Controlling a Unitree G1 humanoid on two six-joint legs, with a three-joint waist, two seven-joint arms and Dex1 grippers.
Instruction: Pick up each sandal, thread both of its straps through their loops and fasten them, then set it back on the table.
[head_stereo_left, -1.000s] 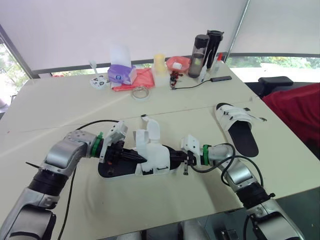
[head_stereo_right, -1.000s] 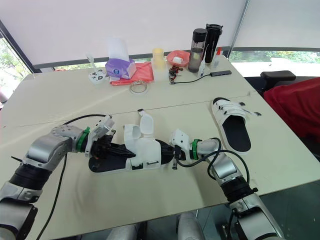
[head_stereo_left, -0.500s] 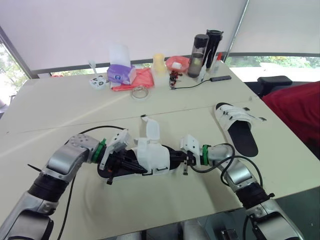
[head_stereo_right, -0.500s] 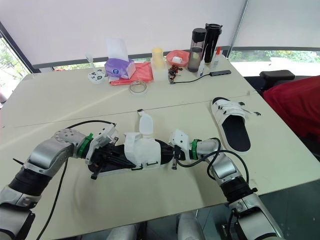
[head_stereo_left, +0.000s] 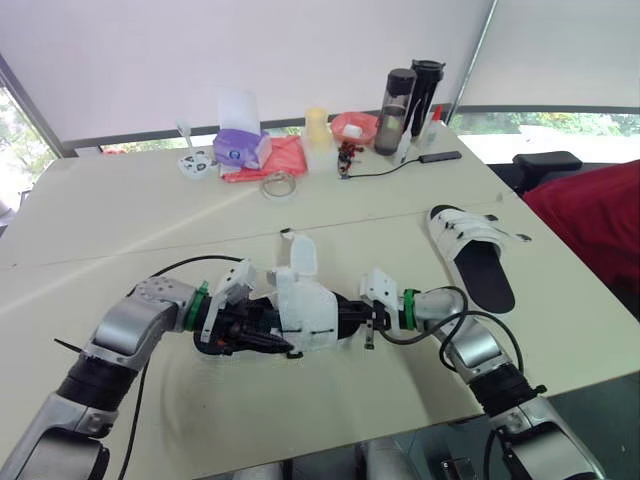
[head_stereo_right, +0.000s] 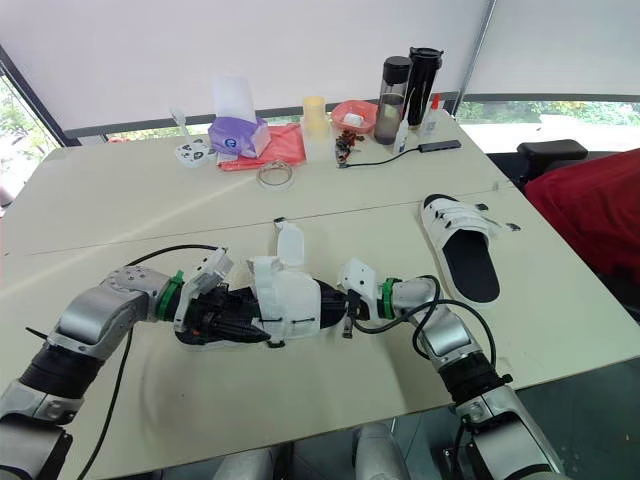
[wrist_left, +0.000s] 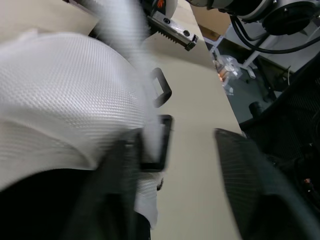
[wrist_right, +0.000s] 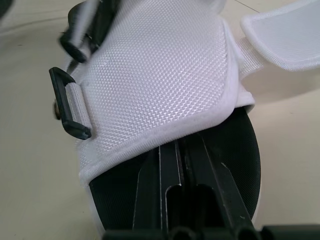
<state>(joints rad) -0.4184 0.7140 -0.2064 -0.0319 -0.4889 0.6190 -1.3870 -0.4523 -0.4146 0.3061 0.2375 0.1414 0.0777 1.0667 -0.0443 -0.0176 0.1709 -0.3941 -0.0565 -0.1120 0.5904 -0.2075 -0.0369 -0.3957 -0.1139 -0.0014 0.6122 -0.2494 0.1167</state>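
Note:
A black-soled sandal (head_stereo_left: 305, 318) with a white mesh upper (wrist_right: 150, 75) sits mid-table between my two grippers. One white strap (head_stereo_left: 303, 256) stands up from it; a black loop (wrist_left: 160, 88) hangs at its side. My left gripper (head_stereo_left: 258, 333) is at the sandal's left end, fingers (wrist_left: 240, 185) spread wide beside the upper, open and holding nothing. My right gripper (head_stereo_left: 364, 321) is at the other end, shut, its fingers (wrist_right: 175, 195) pressed together and lying on the black footbed under the upper. A second sandal (head_stereo_left: 470, 255) with white straps across it lies at the right.
Along the far edge stand a purple tissue box (head_stereo_left: 240, 148), a red cloth (head_stereo_left: 275, 160), a tape roll (head_stereo_left: 282, 186), a red bowl (head_stereo_left: 355, 127) and two dark bottles (head_stereo_left: 405, 95). A black cable (head_stereo_left: 190, 262) loops by my left arm. Red fabric (head_stereo_left: 600, 230) lies beyond the table's right edge.
My left gripper has opened. One of the two raised straps has come down over the upper. The right gripper has stayed put.

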